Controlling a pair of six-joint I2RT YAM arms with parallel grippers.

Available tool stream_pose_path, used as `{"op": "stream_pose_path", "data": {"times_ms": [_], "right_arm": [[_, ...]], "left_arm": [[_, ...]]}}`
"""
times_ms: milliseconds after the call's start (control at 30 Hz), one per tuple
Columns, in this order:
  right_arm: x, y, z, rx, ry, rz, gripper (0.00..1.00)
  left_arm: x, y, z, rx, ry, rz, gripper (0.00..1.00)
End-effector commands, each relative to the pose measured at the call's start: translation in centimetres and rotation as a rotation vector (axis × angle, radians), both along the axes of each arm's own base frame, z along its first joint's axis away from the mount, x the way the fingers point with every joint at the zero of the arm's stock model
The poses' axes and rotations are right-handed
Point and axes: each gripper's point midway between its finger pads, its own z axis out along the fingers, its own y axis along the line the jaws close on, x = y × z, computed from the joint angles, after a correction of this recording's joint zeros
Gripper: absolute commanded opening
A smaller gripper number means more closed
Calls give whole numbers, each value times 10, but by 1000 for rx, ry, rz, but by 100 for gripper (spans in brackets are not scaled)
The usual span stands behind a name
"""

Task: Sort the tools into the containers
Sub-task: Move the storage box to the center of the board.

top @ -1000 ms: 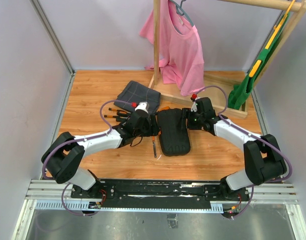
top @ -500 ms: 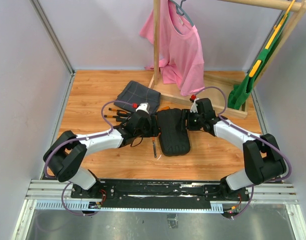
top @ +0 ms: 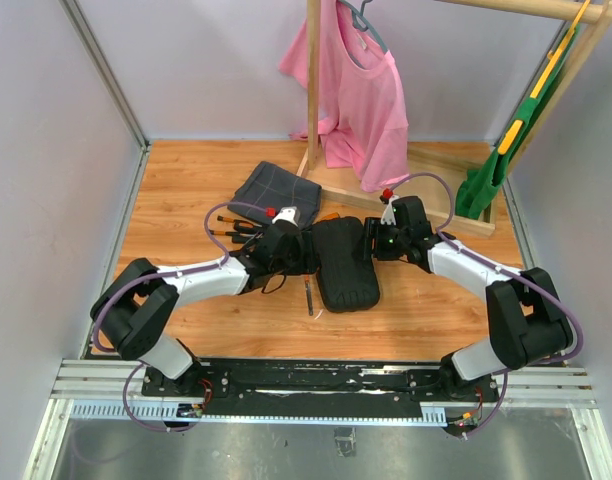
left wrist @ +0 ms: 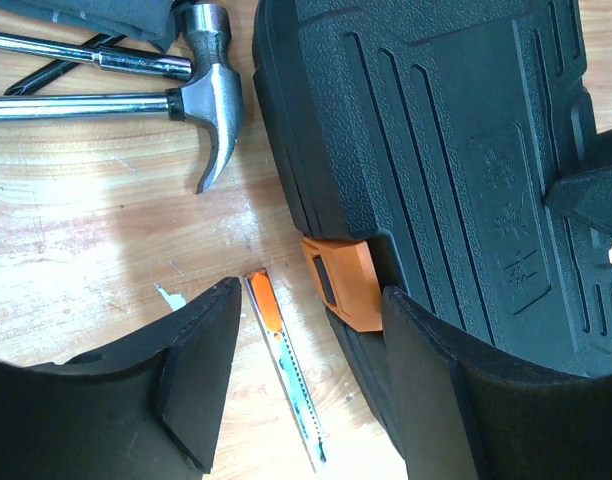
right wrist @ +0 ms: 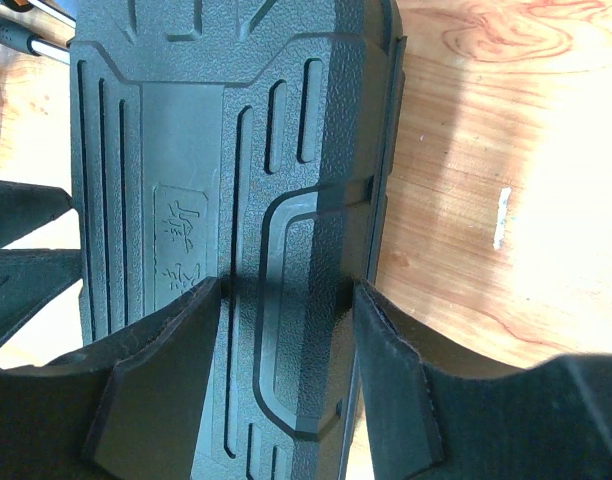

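The black tool case (top: 346, 265) lies shut on the wooden table between both grippers. My left gripper (top: 302, 254) is open at its left edge. In the left wrist view the gripper (left wrist: 306, 385) has the orange clasp (left wrist: 341, 282) between its fingers (left wrist: 191, 375), one finger over the case (left wrist: 436, 140). The steel hammer head (left wrist: 214, 105) and a screwdriver shaft (left wrist: 86, 55) lie left of it, among the tools (top: 231, 225). My right gripper (top: 372, 240) is closed on the case. In its wrist view the gripper (right wrist: 286, 370) straddles the right edge strip of the case (right wrist: 186, 120).
A slim orange utility knife (left wrist: 284, 370) lies on the table left of the case (top: 308, 295). A dark checked cloth (top: 276, 188) lies behind the tools. A wooden rack base (top: 386, 195) with a pink shirt (top: 361, 100) stands behind, green fabric (top: 486, 180) at far right.
My left gripper has hardly moved at the case's left side. The right arm and the case have hardly moved.
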Motion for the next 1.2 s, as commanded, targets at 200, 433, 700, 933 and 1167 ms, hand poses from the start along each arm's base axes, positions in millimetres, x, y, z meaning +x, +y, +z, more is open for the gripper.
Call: {"op": "stream_pose_path", "data": {"times_ms": [200, 433, 700, 933, 1167], "right_arm": [[-18, -13, -30, -64, 88, -3, 54], [-21, -20, -38, -101, 104, -15, 54], [-24, -28, -47, -143, 127, -27, 52], [-26, -32, -55, -170, 146, -36, 51], [-27, -37, -61, -199, 162, -43, 51]], "left_arm": [[12, -7, -1, 6, 6, 20, 63], [19, 0, -4, 77, 22, 59, 64], [22, 22, -18, 262, 47, 105, 59], [26, 43, -18, 419, 40, 144, 53], [27, 55, -15, 489, 27, 160, 51]]}}
